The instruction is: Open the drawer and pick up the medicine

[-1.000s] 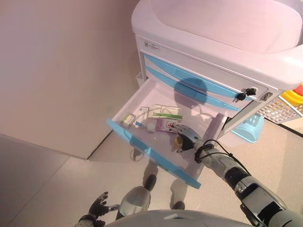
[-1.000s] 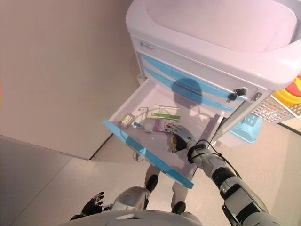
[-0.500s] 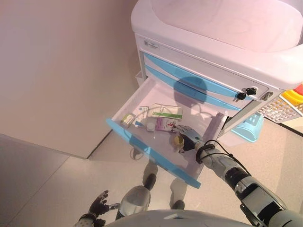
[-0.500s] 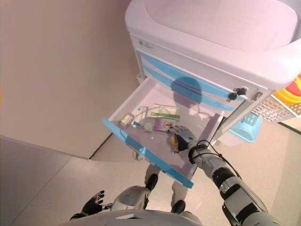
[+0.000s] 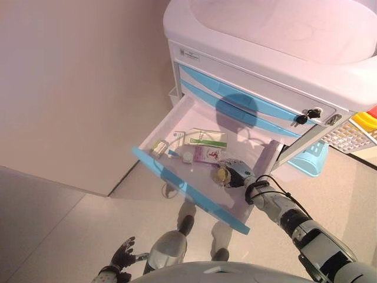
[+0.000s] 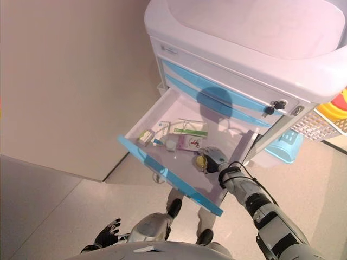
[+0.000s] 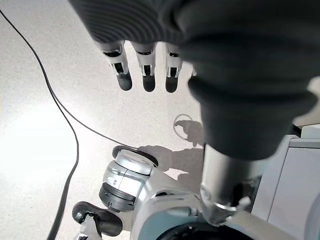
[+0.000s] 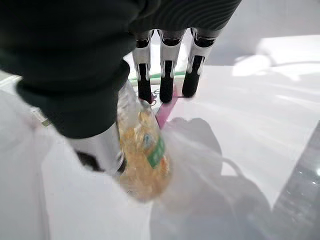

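The cart's lower drawer (image 5: 177,121) stands pulled out, with its blue front (image 5: 182,188) toward me. Inside it my right hand (image 5: 237,172) rests over a clear packet of yellow medicine (image 5: 222,175). In the right wrist view the fingers (image 8: 166,82) point down past the packet (image 8: 142,160) and the thumb (image 8: 100,145) lies against its side; the hand is closing round it. A pink box (image 5: 207,155), a green-and-white box (image 5: 206,138) and a small box (image 5: 158,147) lie farther left. My left hand (image 5: 121,257) hangs open beside my leg.
The white cart (image 5: 265,35) has two shut blue-fronted drawers (image 5: 235,97) above and keys (image 5: 303,118) in its lock. A blue basket (image 5: 309,156) and a wire basket (image 5: 350,132) stand on the right. A wall (image 5: 76,88) closes off the left.
My right hand's fingers have drawn back from the pink box and gathered closer over the yellow packet. The left hand has stayed still.
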You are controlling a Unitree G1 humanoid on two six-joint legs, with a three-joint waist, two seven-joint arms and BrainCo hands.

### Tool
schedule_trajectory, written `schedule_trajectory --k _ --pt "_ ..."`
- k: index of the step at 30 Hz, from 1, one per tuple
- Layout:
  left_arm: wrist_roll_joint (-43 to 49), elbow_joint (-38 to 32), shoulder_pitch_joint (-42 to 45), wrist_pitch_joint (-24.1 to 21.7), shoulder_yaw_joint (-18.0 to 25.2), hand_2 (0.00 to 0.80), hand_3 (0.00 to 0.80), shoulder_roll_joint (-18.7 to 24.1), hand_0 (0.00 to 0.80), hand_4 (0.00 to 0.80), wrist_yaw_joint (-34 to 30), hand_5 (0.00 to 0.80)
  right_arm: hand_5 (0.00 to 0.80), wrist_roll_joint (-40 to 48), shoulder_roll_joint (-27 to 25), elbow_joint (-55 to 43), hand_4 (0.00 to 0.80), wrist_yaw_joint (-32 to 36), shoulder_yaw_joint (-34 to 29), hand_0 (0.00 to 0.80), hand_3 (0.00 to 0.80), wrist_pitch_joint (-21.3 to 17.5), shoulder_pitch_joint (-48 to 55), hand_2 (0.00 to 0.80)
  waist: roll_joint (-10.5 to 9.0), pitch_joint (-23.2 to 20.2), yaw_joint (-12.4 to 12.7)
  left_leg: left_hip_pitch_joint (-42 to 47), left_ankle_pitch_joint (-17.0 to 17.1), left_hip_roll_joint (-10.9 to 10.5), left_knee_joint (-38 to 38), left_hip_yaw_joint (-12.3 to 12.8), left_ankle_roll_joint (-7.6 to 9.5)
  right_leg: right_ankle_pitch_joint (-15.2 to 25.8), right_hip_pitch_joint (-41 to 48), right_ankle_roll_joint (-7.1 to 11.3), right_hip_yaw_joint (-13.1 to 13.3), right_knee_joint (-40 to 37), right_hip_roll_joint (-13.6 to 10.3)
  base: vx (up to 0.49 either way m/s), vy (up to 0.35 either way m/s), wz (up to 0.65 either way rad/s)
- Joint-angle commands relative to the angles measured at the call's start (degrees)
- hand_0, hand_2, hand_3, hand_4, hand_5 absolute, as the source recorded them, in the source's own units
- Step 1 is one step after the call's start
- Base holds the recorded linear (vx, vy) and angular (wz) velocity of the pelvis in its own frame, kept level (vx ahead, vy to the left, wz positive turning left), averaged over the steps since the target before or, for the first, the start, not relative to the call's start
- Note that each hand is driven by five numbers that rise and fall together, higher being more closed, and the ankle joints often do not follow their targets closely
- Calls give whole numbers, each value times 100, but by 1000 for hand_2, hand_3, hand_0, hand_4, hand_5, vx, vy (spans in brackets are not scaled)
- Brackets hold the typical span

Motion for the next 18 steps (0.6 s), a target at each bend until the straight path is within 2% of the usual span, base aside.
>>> schedule_trajectory --k 1,13,18 --pt "10 -7 -57 -169 -238 0 0 -17 0 0 33 0 800 -97 -34 -256 800 -145 55 800 800 16 -109 800 61 -105 50 -142 -462 -483 159 47 330 110 -465 215 208 527 -400 0 0 0" --pt "56 1 -69 -161 -208 0 0 -9 0 0 56 0 800 -103 -43 -241 800 -144 20 800 800 -44 -50 800 32 -125 32 -123 -469 -495 133 50 357 123 -477 241 251 530 -397 0 0 0" --pt "69 -20 -53 -104 -134 0 0 42 0 0 55 0 800 -34 -156 -577 800 31 0 800 800 -287 0 800 -19 -134 -16 -81 -485 -469 123 101 376 151 -478 275 297 537 -378 0 0 0"
